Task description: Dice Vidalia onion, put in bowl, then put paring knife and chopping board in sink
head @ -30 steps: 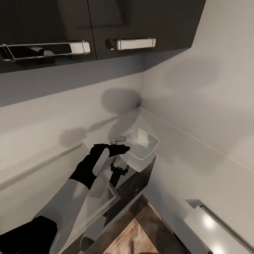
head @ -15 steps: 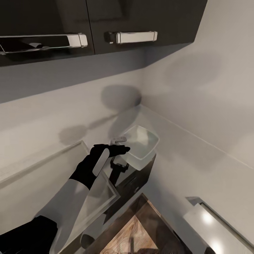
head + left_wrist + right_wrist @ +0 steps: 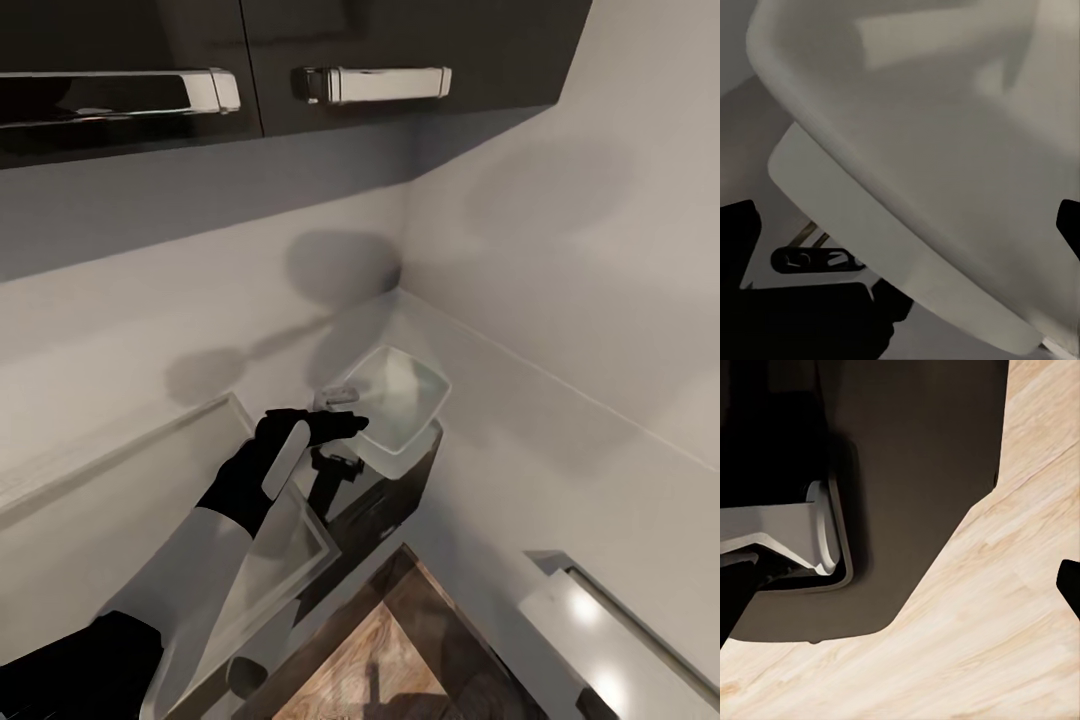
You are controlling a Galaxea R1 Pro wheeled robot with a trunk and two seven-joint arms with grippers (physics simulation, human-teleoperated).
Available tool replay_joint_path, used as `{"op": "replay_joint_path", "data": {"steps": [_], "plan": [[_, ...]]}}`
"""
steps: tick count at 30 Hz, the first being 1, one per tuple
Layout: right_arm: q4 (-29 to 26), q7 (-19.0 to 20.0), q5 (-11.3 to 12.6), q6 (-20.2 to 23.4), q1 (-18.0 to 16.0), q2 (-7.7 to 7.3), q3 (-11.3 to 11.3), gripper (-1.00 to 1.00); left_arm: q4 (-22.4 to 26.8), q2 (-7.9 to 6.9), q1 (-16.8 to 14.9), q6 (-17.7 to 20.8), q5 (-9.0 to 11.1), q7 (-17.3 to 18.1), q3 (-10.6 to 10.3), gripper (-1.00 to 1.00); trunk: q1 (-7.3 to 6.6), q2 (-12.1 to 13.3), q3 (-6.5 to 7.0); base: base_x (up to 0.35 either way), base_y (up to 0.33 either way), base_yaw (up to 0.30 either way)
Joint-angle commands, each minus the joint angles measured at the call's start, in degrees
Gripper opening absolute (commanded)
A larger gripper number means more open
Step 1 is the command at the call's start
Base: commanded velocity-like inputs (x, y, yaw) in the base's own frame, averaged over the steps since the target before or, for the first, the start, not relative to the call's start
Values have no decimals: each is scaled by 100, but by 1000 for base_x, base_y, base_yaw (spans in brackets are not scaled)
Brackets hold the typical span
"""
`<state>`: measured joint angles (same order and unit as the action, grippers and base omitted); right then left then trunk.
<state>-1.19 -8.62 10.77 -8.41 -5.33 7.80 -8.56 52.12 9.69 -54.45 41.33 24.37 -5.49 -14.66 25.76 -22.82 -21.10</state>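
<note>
One arm was raised over the worktop: the left gripper (image 3: 335,425), black, reached toward the near rim of the white bowl (image 3: 405,400). From the head view the fingers looked closed together or nearly so, tips just at the bowl's edge; contact could not be confirmed. In the left wrist view the two dark fingertips (image 3: 736,232) stood at opposite edges of the picture, well apart, with the bowl (image 3: 945,150) lying large between and beyond them. So the left jaw was open, only foreshortened in the head view.

The bowl sat on the grey countertop (image 3: 520,460) near the wall corner, partly overhanging the dark cabinet front (image 3: 385,510) below it. Part of the sink (image 3: 250,570) showed beside the left forearm, its basin cut off by the arm.

The right wrist view gave a dark fingertip (image 3: 1069,581) at one edge, pale wood floor (image 3: 1005,622) and a dark rounded body (image 3: 907,495); its spread was unreadable.

Overhead, dark wall cupboards (image 3: 400,50) carried two chrome handles (image 3: 375,83).
</note>
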Motion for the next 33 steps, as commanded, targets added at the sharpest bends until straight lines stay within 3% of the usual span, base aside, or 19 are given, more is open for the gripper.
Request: {"op": "replay_joint_path", "data": {"steps": [1,4,5,21,33], "plan": [[5,-17,57,-21,-3,2,-49,100,7,-2,-4,18,59,-58,-11,100,3,-10,-15,0,0,0],[5,-17,58,-21,-3,2,-49,100,5,-2,-4,18,59,-58,-11,100,3,-10,-23,0,0,0],[5,-17,58,-21,-3,2,-49,100,3,-2,-4,17,59,-58,-11,-100,3,-10,-23,0,0,0],[5,-17,57,-26,-3,-1,-49,100,117,-15,-4,-70,58,-44,-11,-100,3,-10,-25,0,0,0],[5,-17,57,-50,-3,-32,-41,100,835,-50,-4,-192,52,-56,-19,-100,3,-10,26,0,0,0]]}}
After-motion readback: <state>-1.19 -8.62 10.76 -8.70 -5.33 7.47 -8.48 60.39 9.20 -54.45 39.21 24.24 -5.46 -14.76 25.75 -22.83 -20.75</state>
